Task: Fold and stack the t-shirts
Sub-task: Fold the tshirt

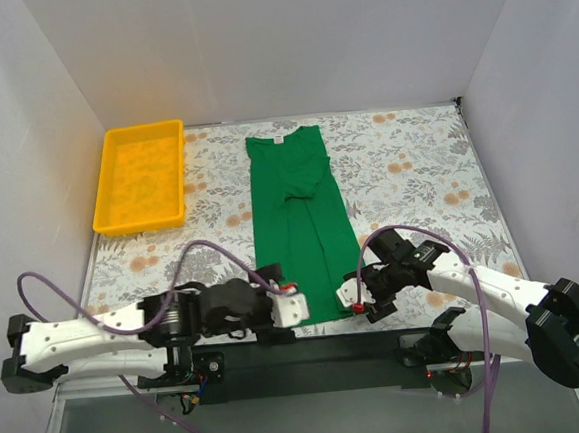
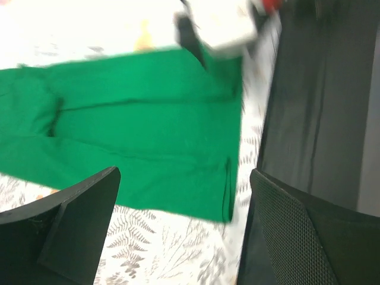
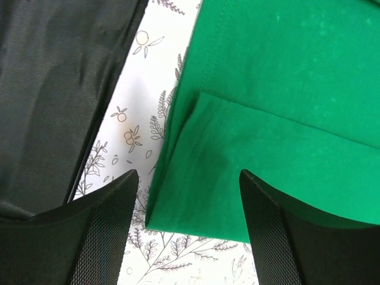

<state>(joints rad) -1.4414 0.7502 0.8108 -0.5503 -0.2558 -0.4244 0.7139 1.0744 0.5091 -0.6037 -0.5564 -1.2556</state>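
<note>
The table, under a pale cloth printed with orange blossoms and grey ferns, takes up the floor of a white-walled booth, with a black strip along its near edge. Down the middle lies the t-shirt, plain bright green, folded lengthwise into one long narrow band. Its collar is at the far end and its hem at the near end, just short of the black strip, with a sleeve lying over the front partway down. It rests flat on the table. The yellow tray sits in the far left corner, well apart from the shirt. The left arm reaches in from the left, holding the left jaws high over the near left corner of the hem. The right arm reaches in low from the other side, with the right jaws at the near right corner. A purple cable loops over each arm. In the blurred left wrist view, the black fingers stand wide apart with the hem corner beyond them and nothing pinched. In the right wrist view the fingers are also well parted, one on each side of the shirt's corner where a folded layer overlaps. No cloth is gripped there, though I cannot tell whether a pad brushes it.
</note>
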